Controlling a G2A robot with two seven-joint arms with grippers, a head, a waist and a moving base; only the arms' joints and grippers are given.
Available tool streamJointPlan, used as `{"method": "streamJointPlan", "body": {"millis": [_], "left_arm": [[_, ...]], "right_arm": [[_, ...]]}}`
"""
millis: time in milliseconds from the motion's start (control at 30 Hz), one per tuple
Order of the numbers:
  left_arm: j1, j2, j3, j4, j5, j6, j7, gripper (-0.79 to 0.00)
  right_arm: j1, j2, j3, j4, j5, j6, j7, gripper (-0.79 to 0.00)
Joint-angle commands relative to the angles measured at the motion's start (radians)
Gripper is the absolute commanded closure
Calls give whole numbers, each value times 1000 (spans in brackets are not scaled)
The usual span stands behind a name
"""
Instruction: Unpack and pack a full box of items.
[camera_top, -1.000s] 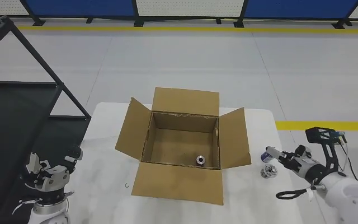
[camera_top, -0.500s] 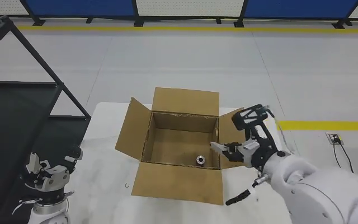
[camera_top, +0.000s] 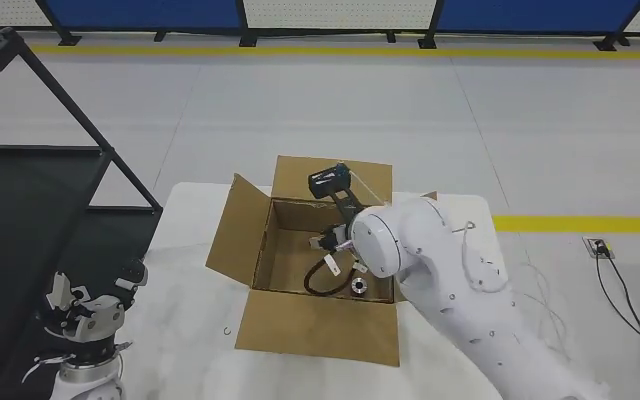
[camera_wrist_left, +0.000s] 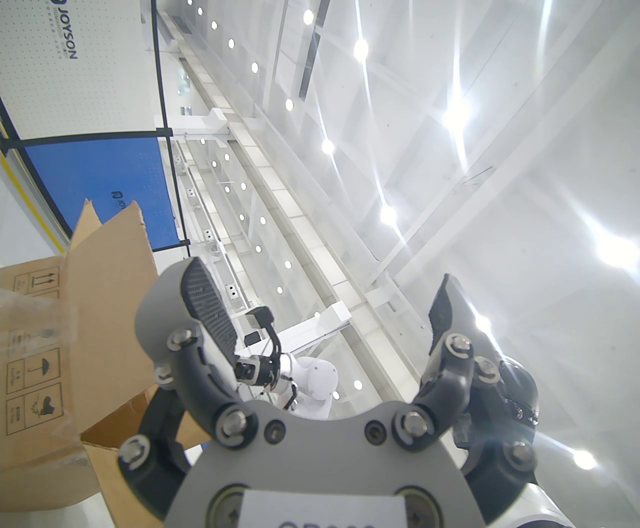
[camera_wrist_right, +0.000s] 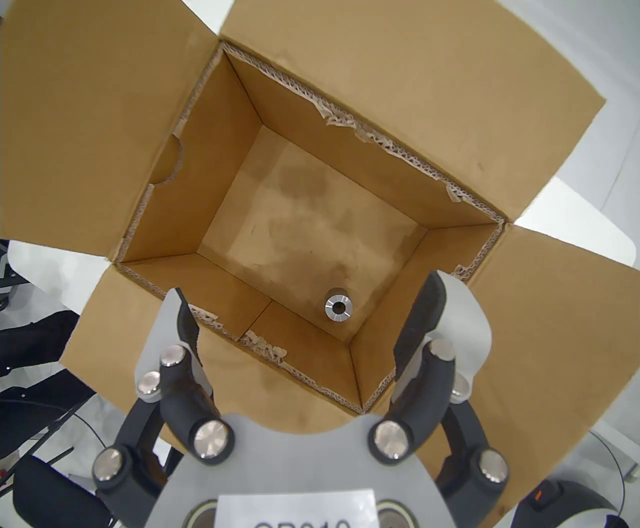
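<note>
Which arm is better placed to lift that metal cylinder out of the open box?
Likely right. The right pincer hangs open above the box, facing the metal cylinder inside. The left pincer points up at the ceiling, beside the box.

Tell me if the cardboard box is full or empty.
Almost empty: the box has its flaps spread open, and only one small metal cylinder stands on its floor, near a corner.

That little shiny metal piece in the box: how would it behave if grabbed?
The metal cylinder looks thick-walled, so probably stiff and heavy for its size. Its polished surface may be slippery. Standing on end, it could roll if tipped.
</note>
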Motion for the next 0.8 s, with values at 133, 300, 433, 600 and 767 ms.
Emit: {"method": "streamJointPlan", "body": {"millis": [133, 300, 433, 600, 767], "left_arm": [[0, 0, 0, 0, 0, 0, 0, -785], [0, 0, 0, 0, 0, 0, 0, -785], [0, 0, 0, 0, 0, 0, 0, -785], [0, 0, 0, 0, 0, 0, 0, -785], [0, 0, 0, 0, 0, 0, 0, -785]], "right_arm": [[49, -37, -46, 245, 40, -38, 38, -785], [55, -63, -58, 375, 95, -29, 29, -785], [55, -68, -59, 399, 109, -27, 27, -785], [55, -68, -59, 399, 109, -27, 27, -785], [51, -68, -60, 399, 107, -27, 19, -785]]}}
